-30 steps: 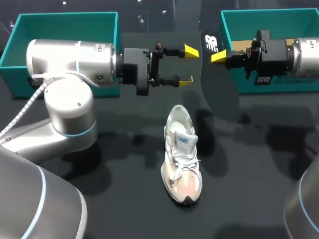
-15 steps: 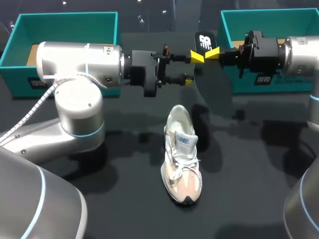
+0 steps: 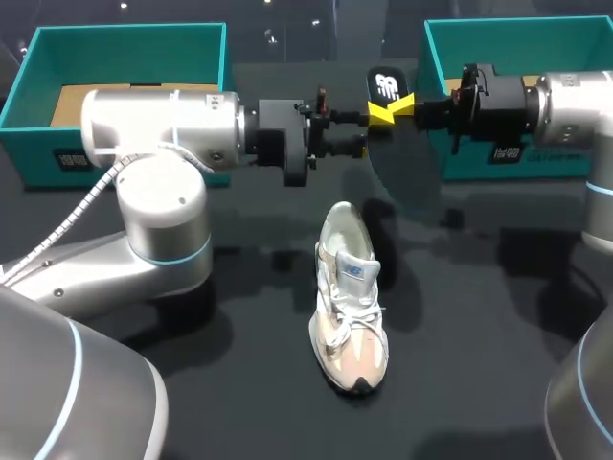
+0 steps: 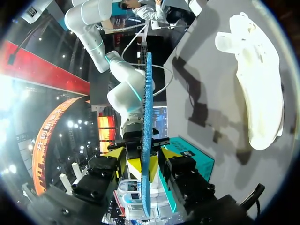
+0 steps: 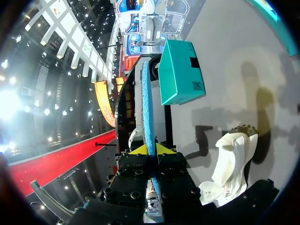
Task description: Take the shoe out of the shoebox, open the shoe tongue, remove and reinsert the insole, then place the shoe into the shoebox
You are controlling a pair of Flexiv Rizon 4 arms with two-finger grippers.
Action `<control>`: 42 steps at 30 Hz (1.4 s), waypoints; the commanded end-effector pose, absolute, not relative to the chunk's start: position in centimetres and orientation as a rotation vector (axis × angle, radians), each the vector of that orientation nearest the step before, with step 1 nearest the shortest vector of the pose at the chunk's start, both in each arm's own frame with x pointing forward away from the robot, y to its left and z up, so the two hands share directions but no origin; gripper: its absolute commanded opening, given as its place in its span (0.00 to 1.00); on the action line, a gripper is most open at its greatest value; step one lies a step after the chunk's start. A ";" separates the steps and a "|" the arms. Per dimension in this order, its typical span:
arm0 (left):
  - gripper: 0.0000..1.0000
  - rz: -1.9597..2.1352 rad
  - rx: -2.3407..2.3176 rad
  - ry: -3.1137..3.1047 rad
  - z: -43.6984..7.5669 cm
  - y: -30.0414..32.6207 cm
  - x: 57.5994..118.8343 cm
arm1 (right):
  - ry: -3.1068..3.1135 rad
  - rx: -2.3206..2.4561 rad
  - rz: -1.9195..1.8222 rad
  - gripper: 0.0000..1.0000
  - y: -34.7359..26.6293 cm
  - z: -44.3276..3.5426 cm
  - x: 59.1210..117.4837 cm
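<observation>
Between both tools, up off the bench [image 3: 479,335], hangs the insole [image 3: 403,158], held flat w/ its logo face up. R tool [image 3: 400,105] comes in from the right side and is clamped tight on the insole. In the R wrist view, R tool [image 5: 151,150] presses the thin blue insole [image 5: 147,108] from both sides w/ no gap, and the insole sticks out ahead of it.

L tool [image 3: 369,132] comes in from the left side, nose to nose w/ R tool and v. close to it. In the L wrist view the insole [image 4: 147,108] runs edge-on straight through L tool [image 4: 146,168] and on ahead. L tool hasn't actually gripped it yet, only sits close round it.

Shoe [image 3: 350,297] stands upright on its sole on the bench, below both tools and well apart from them, heel end toward the tools, laces done up. It sits about midway between the two arms.

Left box [image 3: 129,29], teal and open-topped, lies behind the L arm. Right box [image 3: 522,24], same teal, lies behind the R arm. The shoe is outside both.
</observation>
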State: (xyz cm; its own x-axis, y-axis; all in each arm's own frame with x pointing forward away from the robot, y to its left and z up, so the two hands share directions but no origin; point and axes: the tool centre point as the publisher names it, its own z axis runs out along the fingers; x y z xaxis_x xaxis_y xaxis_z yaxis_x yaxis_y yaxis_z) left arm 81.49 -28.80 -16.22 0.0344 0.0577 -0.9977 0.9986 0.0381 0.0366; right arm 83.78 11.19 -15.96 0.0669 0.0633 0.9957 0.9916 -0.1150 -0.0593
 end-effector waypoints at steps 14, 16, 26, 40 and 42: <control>0.00 -1.120 1.232 1.253 -16.9 -29.9 82.1 | -1.150 -1.376 -1.202 0.00 12.1 -16.2 84.1; 0.00 -1.119 1.231 1.255 -16.9 -29.9 82.2 | -1.149 -1.376 -1.200 0.00 12.1 -16.3 84.1; 0.00 -1.094 1.238 1.253 -16.6 -29.1 81.7 | -1.147 -1.364 -1.215 1.00 11.3 -16.1 83.8; 0.00 -1.168 1.200 1.400 -16.2 -24.2 79.1 | -1.171 -1.308 -1.261 1.00 7.3 -15.7 80.9; 0.00 -1.207 1.173 1.466 -16.2 -23.8 78.7 | -1.179 -1.299 -1.262 1.00 6.9 -15.7 80.6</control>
